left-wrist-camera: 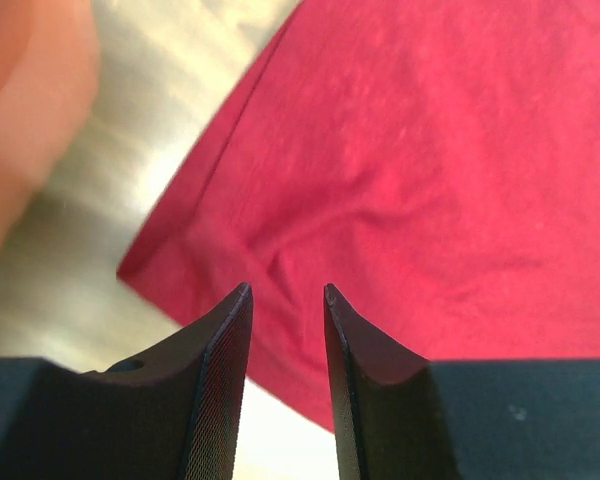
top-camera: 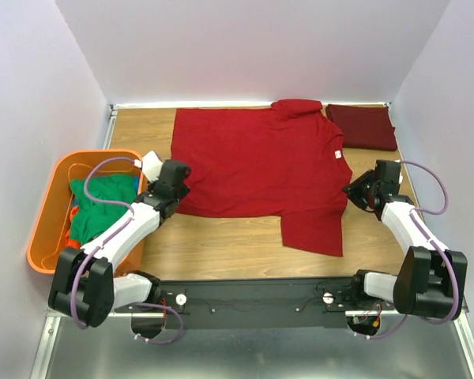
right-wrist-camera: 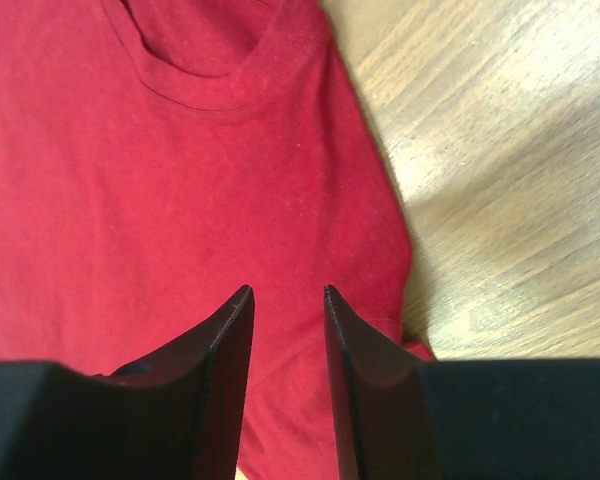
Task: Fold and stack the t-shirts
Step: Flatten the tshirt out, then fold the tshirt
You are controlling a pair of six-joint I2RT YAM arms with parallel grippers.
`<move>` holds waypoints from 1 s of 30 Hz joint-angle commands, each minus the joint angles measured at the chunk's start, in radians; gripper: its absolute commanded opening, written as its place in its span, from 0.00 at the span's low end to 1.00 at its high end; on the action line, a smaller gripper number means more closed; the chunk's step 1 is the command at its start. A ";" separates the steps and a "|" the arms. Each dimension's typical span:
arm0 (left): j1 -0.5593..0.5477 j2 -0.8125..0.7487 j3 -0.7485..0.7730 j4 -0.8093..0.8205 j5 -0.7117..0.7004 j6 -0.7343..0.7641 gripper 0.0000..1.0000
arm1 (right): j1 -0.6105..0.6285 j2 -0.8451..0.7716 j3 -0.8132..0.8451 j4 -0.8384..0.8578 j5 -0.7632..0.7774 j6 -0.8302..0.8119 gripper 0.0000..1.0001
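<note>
Red t-shirt [top-camera: 261, 170] lies spread on the wooden table [top-camera: 221, 246] — left gripper [left-wrist-camera: 287, 290] over its hem corner, right gripper [right-wrist-camera: 287, 290] near the collar, both parted, gripping nothing.

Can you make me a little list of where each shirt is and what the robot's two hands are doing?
red shirt: spread out on the table, in the middle
dark red shirt: folded, far right corner
green shirt: bunched up in the orange tub, at the left
left gripper: open, holding nothing, over the red shirt's edge
right gripper: open, holding nothing, over the red shirt below its collar
</note>
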 commanded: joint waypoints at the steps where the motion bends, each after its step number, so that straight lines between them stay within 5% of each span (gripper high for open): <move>1: -0.105 0.054 0.046 -0.171 -0.251 -0.183 0.42 | -0.006 -0.032 -0.009 -0.008 -0.010 -0.016 0.42; 8: -0.151 0.286 0.166 -0.397 -0.343 -0.407 0.45 | -0.006 -0.031 -0.014 -0.008 -0.039 -0.020 0.43; 30: -0.150 0.361 0.198 -0.311 -0.357 -0.402 0.51 | -0.006 -0.097 -0.083 -0.010 -0.071 -0.045 0.47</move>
